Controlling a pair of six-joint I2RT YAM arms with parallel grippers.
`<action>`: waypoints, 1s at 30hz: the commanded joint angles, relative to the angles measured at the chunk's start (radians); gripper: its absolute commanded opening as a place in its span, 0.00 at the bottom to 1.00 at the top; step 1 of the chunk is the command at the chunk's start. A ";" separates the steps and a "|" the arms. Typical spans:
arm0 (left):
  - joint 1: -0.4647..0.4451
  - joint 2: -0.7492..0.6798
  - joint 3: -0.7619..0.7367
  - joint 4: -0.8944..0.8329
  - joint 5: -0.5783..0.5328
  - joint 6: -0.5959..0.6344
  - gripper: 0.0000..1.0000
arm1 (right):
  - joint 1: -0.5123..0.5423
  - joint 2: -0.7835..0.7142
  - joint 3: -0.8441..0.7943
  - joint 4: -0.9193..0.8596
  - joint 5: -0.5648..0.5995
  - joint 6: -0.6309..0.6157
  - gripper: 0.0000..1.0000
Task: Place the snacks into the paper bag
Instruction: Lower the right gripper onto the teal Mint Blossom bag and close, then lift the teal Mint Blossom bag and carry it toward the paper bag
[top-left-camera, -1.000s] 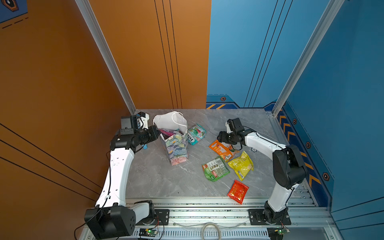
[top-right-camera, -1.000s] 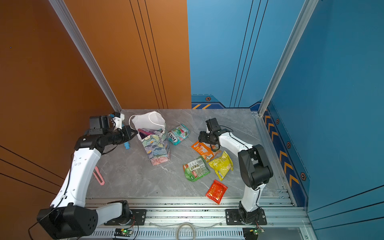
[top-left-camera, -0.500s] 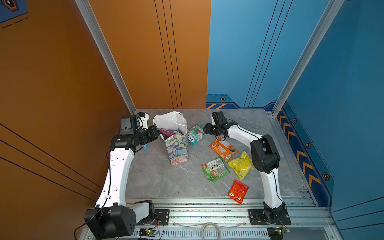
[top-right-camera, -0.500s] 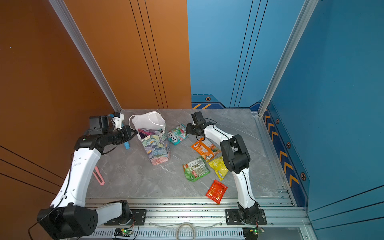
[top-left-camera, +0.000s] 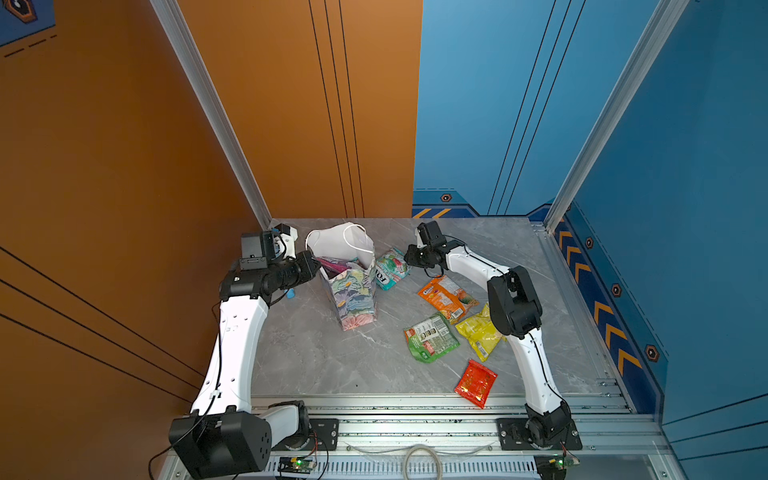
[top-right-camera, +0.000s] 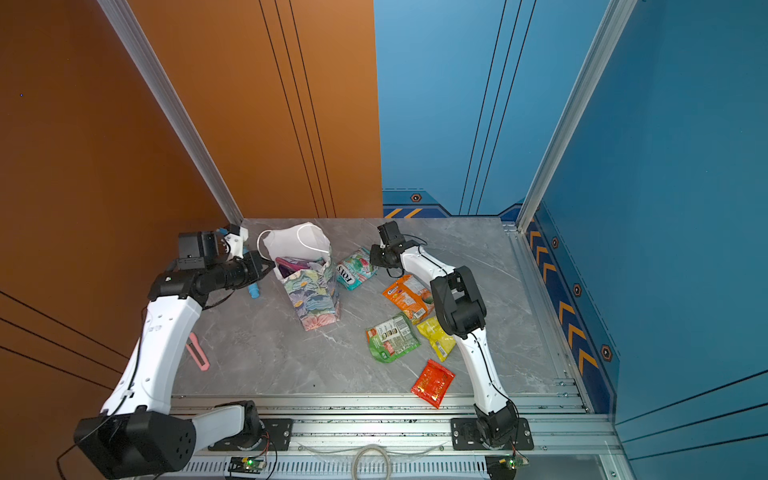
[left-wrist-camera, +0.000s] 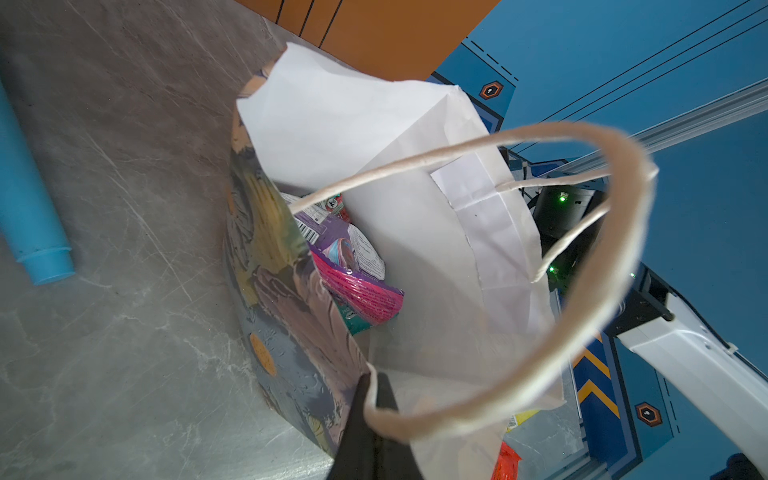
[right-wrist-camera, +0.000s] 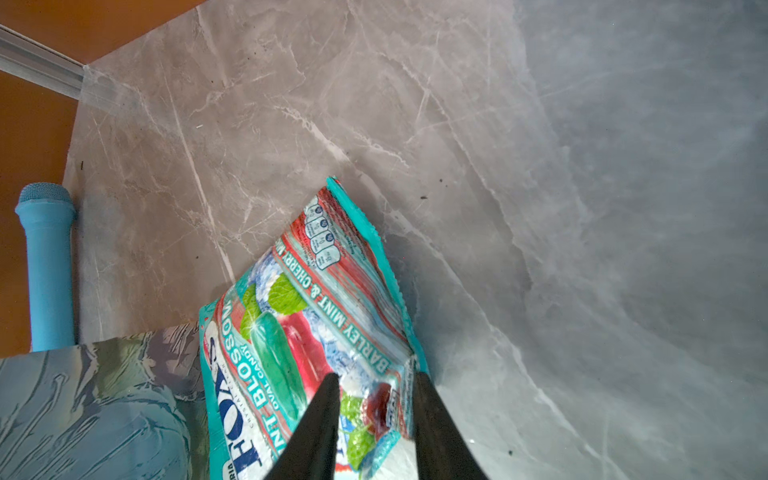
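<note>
The left pincer (left-wrist-camera: 372, 390) is clamped tight on the rim of the paper bag (top-left-camera: 353, 297) at the desk's (top-left-camera: 316, 357) ten o'clock, while the right pincer (right-wrist-camera: 376, 392), jaws half apart, straddles a corner of the teal packet (right-wrist-camera: 299, 316) at the bag's two o'clock.

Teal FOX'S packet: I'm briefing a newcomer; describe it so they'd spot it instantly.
Find the floral paper bag near the back of the table. The teal packet lies beside it, toward the right arm. No neighbour shares its teal colour and FOX'S lettering.
</note>
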 joint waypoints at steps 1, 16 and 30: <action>0.008 -0.010 0.008 0.013 0.042 -0.005 0.00 | 0.002 0.026 0.026 -0.033 -0.008 0.000 0.37; 0.013 -0.007 0.011 0.014 0.045 0.000 0.00 | -0.002 0.078 0.037 -0.005 -0.060 0.040 0.28; 0.016 -0.003 0.009 0.014 0.042 0.005 0.00 | -0.012 -0.107 -0.075 0.061 -0.045 0.020 0.00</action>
